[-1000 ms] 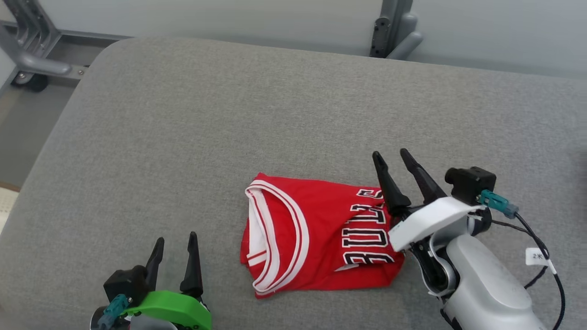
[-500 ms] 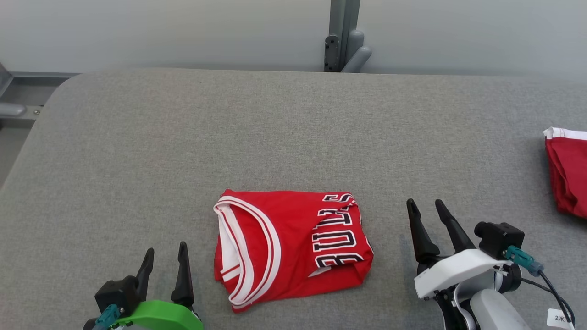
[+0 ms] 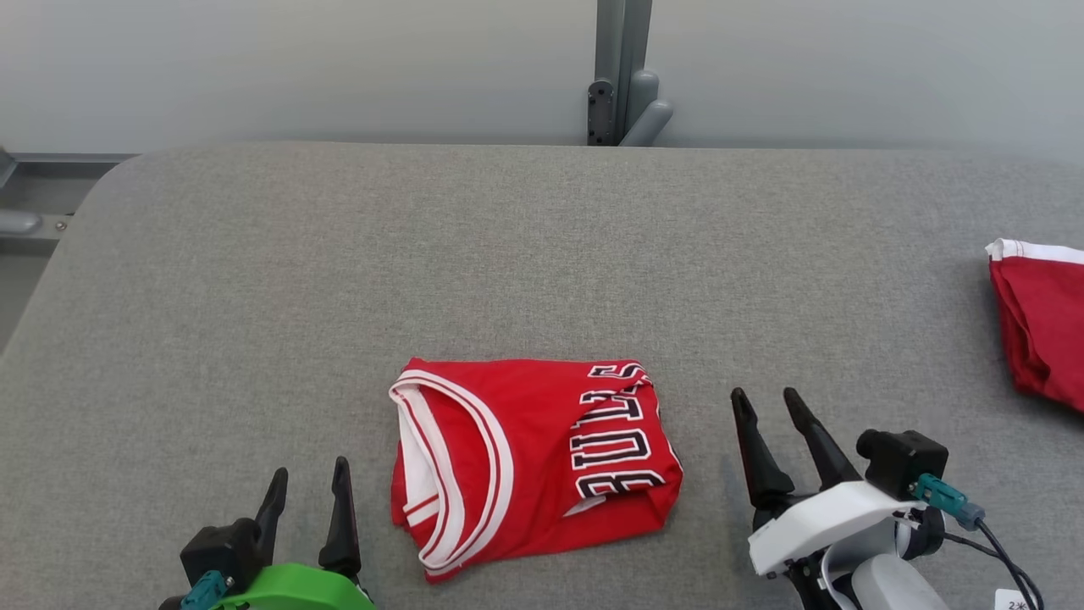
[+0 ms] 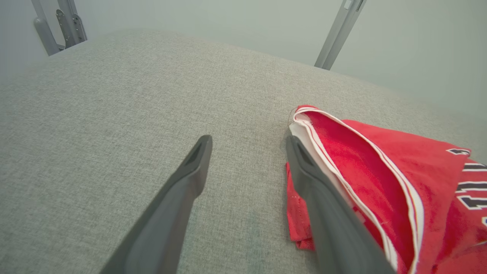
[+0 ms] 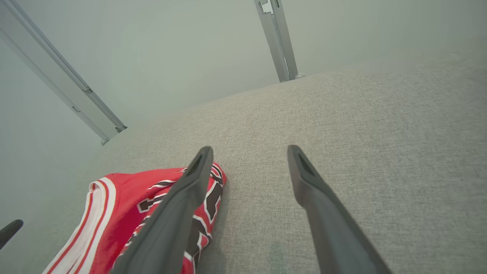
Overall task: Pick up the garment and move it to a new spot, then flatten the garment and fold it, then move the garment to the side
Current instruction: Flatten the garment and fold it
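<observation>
The garment [image 3: 533,462] is a red jersey with white trim and black-and-white lettering, folded into a compact rectangle on the grey padded table [image 3: 508,254] near its front middle. It also shows at the right of the left wrist view [image 4: 380,182] and at the lower left of the right wrist view [image 5: 125,213]. My left gripper [image 3: 309,474] is open, just left of the jersey, empty [image 4: 247,144]. My right gripper [image 3: 766,398] stands open to the jersey's right, apart from it, with nothing between its fingers [image 5: 249,152].
A second red garment with white trim [image 3: 1037,318] lies at the table's right edge. A grey metal post [image 3: 618,76] stands behind the far edge, in front of a pale wall. The table's left rounded corner [image 3: 110,178] borders a metal frame.
The head camera has turned right, bringing the second red garment into view. My right gripper has drawn back off the jersey's right edge and now stands clear of it. Left gripper unchanged.
</observation>
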Available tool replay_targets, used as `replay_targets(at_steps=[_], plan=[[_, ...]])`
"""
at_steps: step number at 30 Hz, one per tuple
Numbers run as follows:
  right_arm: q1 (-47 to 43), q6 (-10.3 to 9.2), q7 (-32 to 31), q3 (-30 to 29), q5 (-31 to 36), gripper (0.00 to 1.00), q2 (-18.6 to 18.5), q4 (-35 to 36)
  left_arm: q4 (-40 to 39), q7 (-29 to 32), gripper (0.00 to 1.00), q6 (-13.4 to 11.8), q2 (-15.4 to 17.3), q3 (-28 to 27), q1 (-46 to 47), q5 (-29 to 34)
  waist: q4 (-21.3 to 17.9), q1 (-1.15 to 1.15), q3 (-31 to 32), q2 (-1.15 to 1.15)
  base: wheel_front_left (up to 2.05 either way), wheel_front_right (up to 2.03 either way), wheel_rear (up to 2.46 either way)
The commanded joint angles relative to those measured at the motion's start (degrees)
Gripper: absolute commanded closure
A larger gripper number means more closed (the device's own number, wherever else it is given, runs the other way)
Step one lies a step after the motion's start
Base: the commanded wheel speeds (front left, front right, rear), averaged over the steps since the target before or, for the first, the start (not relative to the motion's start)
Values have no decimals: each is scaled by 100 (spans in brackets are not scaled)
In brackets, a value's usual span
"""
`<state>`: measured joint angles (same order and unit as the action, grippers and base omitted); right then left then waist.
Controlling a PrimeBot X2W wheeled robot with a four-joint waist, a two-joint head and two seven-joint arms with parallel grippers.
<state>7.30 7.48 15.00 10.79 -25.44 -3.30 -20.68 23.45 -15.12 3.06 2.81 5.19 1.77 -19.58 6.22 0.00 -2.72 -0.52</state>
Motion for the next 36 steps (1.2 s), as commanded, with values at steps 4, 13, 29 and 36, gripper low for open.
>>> replay_targets(at_steps=[4, 13, 29, 36], plan=[[57, 0, 21, 370, -339, 0, 5, -161, 19, 0, 0, 46, 21, 24, -95, 10, 70, 0, -24, 52, 0, 0, 0], [587, 1, 10, 957, -691, 0, 2, -664, 36, 0, 0, 29, 20, 89, -54, -36, 260, 0, -99, 52, 0, 0, 0], [661, 1, 20, 1155, -797, 0, -12, -1074, -23, 0, 0, -14, 20, 78, 32, -67, 316, 0, -195, 52, 0, 0, 0], [561, 1, 21, 852, -490, 0, -13, -776, -49, 0, 0, -57, 21, -31, -94, -36, 180, 0, -132, 52, 0, 0, 0]])
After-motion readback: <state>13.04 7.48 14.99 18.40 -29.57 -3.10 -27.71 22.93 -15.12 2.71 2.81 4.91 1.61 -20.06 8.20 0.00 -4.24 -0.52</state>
